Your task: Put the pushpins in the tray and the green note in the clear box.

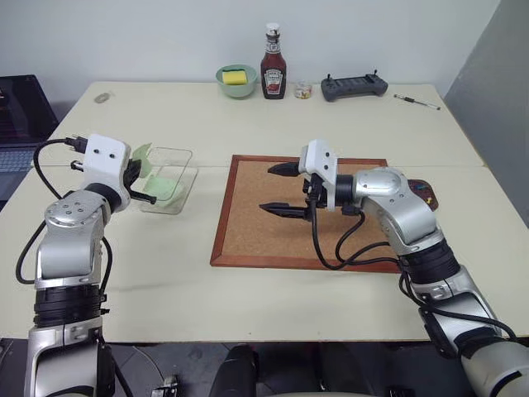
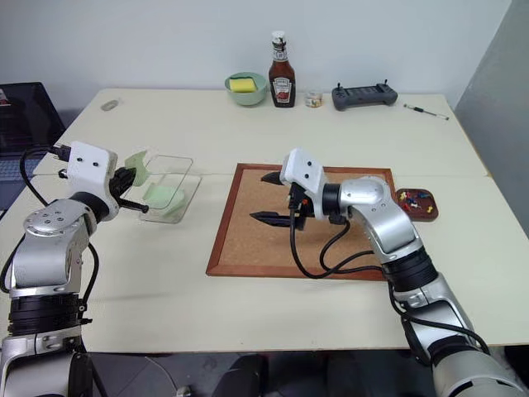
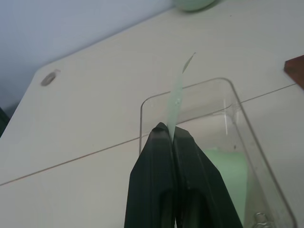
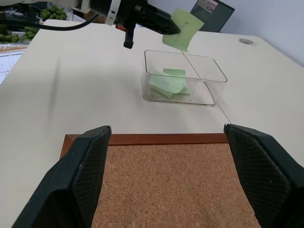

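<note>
Landmark: clear box (image 1: 169, 179), on the table (image 1: 165, 273) left of the cork board (image 1: 248, 223).

Left of the clear box: left gripper (image 4: 168, 28), clenched on one edge of the green note (image 4: 183, 29). Note pinched upright, hanging in air above the box's near-left rim, not yet inside the walls. Other pale green slips (image 4: 168, 83) already lying flat on the box floor.

Step in hand, as judged: dropping the note into the box. For a clean release:
- Carry the gripper further over the box opening until the whole note hangs within the walls.
- Lower until the free edge sits below the rim, then release; light, curled paper likely to drift or catch on the rim if dropped from height.
- Keep fingertips clear of the thin wall; box looks light and easy to shove.

Right of the clear box: right gripper (image 1: 285, 188), released, fingers spread wide and holding nothing, hovering over the cork board and pointing toward the box. Best kept there, clear of the drop path.

Far right of the clear box, past the board's right edge: tray (image 2: 416, 203), with pushpins (image 2: 413, 197) already lying in it.
</note>
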`<state>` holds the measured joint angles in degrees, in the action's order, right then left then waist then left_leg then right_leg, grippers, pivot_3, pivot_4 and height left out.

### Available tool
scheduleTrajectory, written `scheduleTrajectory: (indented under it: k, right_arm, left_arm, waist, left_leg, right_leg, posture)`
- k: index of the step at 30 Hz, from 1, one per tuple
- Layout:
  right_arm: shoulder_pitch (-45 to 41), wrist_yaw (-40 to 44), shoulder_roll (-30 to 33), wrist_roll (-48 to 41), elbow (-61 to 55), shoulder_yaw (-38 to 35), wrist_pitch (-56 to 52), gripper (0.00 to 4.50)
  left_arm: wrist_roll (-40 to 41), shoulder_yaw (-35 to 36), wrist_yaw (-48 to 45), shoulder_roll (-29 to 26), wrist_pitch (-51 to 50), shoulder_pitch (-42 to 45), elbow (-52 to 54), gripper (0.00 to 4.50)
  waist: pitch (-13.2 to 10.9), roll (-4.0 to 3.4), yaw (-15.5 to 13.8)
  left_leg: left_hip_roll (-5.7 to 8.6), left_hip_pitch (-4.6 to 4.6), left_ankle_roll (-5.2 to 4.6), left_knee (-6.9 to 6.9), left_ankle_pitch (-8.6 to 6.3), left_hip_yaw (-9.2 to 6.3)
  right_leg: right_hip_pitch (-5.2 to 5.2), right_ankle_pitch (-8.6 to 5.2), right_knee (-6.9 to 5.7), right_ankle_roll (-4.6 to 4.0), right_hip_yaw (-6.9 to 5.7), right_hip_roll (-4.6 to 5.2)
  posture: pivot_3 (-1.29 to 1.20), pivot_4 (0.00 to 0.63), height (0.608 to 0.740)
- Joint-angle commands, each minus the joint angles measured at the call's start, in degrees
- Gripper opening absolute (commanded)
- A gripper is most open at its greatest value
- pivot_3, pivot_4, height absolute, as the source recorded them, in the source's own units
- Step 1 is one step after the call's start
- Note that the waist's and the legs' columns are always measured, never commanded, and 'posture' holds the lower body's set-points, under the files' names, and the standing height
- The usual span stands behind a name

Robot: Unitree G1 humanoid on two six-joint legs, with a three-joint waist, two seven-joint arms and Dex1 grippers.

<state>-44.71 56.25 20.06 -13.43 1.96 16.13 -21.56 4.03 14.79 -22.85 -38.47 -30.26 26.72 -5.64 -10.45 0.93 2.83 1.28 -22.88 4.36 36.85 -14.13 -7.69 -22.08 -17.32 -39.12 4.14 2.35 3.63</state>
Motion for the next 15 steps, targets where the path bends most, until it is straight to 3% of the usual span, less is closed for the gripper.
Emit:
scheduleTrajectory:
  k: [1,15]
  right_arm:
    - [-1.61,0.05,-0.57,0.24,-2.23,0.06,0.71,4.08]
    - [-0.77,-0.64,-0.34,0.63,-3.44,-0.41,-0.03,4.08]
  left_arm:
    - [-0.44,-0.27,0.83,-0.65,2.09,2.55,-1.69,0.74]
    - [3.75,1.64,0.73,1.06,-0.63,4.69,-1.50,3.57]
  waist:
    - [0.00,0.00,0.07]
    - [0.00,0.00,0.46]
  left_leg:
    - [0.00,0.00,0.00,0.00,0.00,0.00]
    - [0.00,-0.01,-0.01,0.01,0.00,0.00]
  right_leg:
    - [0.00,0.00,-0.01,0.00,0.00,0.00]
    - [-0.09,0.01,-0.14,-0.01,0.01,0.00]
  posture:
    - [0.00,0.150,0.740]
    - [0.00,0.150,0.740]
